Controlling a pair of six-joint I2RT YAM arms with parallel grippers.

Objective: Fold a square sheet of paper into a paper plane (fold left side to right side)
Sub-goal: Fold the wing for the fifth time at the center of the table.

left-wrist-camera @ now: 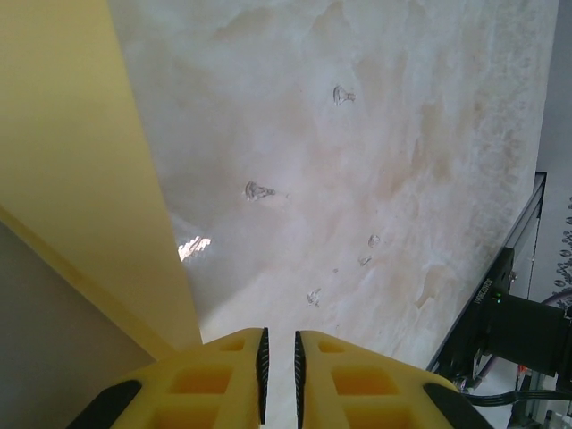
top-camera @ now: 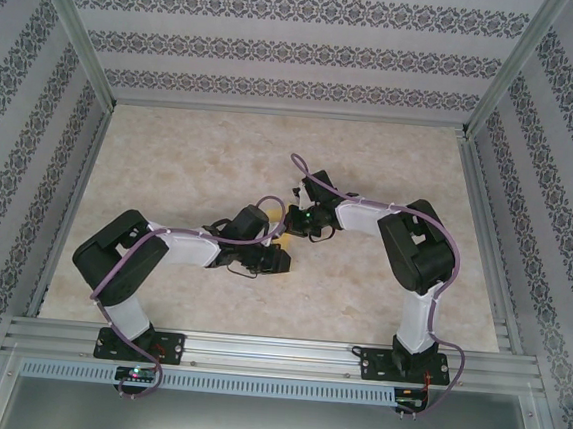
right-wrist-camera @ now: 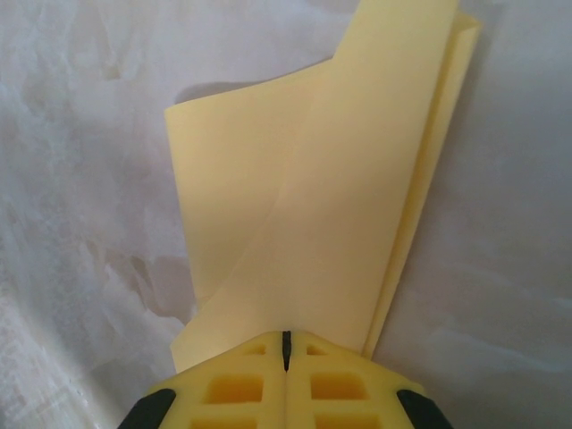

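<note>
Paper (right-wrist-camera: 322, 206) near table (top-camera: 170, 164) centre, partly folded, long axis running straight ahead from right claw (right-wrist-camera: 286, 344). That claw closed, apparently pinching paper's near end. Left claw (left-wrist-camera: 279, 357) narrow slit, empty; paper just to its left. Right arm nearer.

Showing pale yellow-orange on the square sheet of paper (right-wrist-camera: 313, 206), matched by yellow, black-trimmed fingers (right-wrist-camera: 241, 389) on the right gripper (right-wrist-camera: 286, 344). Spreading beige marbling over the table (top-camera: 201, 157), and running grey floral stripes on white along the walls (top-camera: 301, 50).
</note>
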